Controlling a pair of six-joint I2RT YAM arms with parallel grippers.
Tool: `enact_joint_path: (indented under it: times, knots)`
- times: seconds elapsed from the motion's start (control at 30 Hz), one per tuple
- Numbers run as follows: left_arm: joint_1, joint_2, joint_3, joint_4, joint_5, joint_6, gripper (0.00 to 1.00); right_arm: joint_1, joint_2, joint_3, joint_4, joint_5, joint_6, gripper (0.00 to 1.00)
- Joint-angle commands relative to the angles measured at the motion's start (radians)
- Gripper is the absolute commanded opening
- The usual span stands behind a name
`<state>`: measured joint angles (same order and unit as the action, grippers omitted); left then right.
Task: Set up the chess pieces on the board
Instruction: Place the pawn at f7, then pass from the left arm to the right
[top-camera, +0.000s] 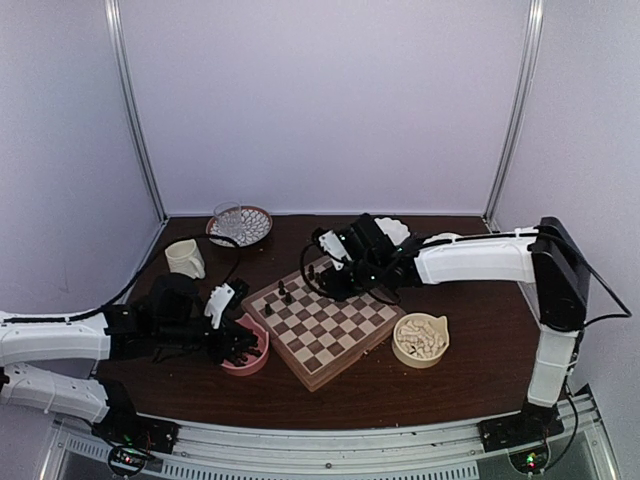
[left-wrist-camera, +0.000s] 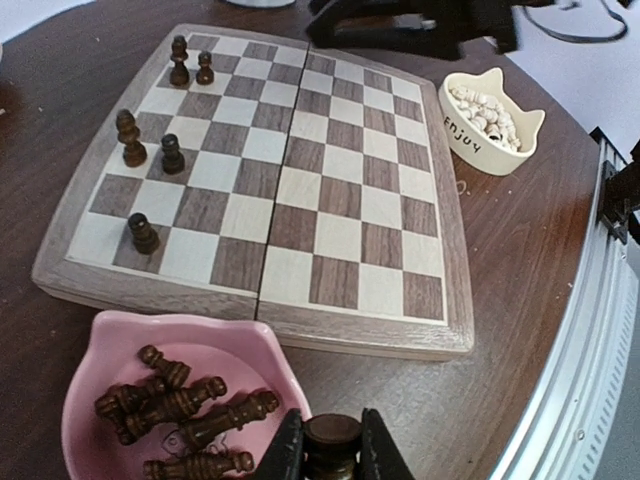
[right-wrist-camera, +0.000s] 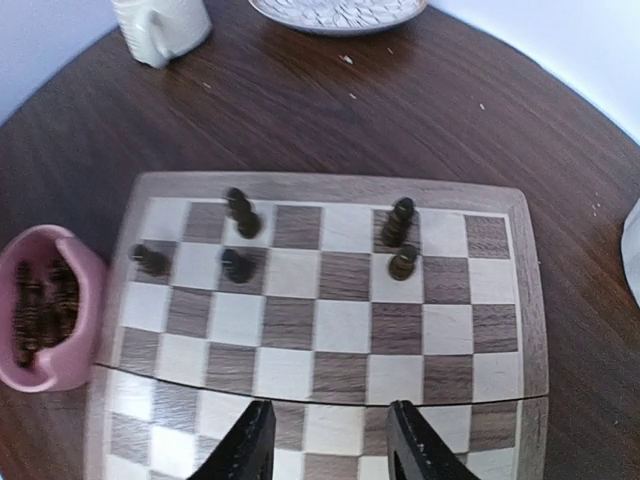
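**Workcell State: Board Partly Populated**

The tabletop (top-camera: 470, 385) carries all items. The board (left-wrist-camera: 330, 200) lies flat near its centre, turned at an angle to the arm bases, and serves as the reference for every position below.

The right arm (top-camera: 475, 262) reaches over the far side of the board. The right jaws are spread apart with nothing between them, above the board's squares.

The left arm (top-camera: 60, 335) ends on the near-left side of the board. The left jaws are pinching one dark piece (left-wrist-camera: 332, 432) by its top, above the rim of the pink bowl (left-wrist-camera: 100, 345).

The pink bowl sits just beside the board's near-left edge and holds dark chess pieces (left-wrist-camera: 180, 405) lying on their sides. A cream cat-shaped bowl (left-wrist-camera: 470, 135) stands near the board's right edge and holds cream pieces (left-wrist-camera: 485, 110).

A patterned plate (top-camera: 240, 225) and a cream mug (top-camera: 185, 258) stand apart from the board, far-left of it.

Five dark pieces (left-wrist-camera: 172, 155) stand upright in the two rows along the board's far-left edge.
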<state>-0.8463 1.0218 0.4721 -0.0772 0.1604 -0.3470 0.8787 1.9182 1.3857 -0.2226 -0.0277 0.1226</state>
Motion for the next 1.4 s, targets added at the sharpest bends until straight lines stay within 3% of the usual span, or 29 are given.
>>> enact_joint_path:
  times: [0.0, 0.13, 0.3, 0.47, 0.63, 1.13, 1.37]
  knots:
    - [-0.003, 0.101, 0.093, 0.183, 0.094, -0.167, 0.11, 0.07, -0.153, -0.159, 0.167, -0.071, 0.046, 0.44]
    - [-0.004, 0.236, 0.201, 0.27, 0.135, -0.27, 0.1, 0.082, -0.271, -0.33, 0.317, -0.074, 0.062, 0.5]
    - [-0.008, 0.395, 0.281, 0.416, 0.102, -0.295, 0.1, 0.082, -0.36, -0.516, 0.541, -0.069, 0.082, 0.54]
    - [-0.011, 0.497, 0.261, 0.553, 0.048, -0.292, 0.08, 0.084, -0.309, -0.622, 0.756, -0.121, 0.117, 0.54]
    - [-0.014, 0.476, 0.164, 0.673, 0.029, -0.269, 0.07, 0.105, -0.229, -0.637, 0.897, -0.209, 0.137, 0.57]
    - [-0.089, 0.459, 0.131, 0.736, -0.007, -0.229, 0.07, 0.18, -0.182, -0.581, 0.897, -0.228, 0.136, 0.59]
    - [-0.101, 0.487, 0.127, 0.782, 0.024, -0.263, 0.07, 0.18, -0.177, -0.567, 0.876, -0.23, 0.15, 0.46]
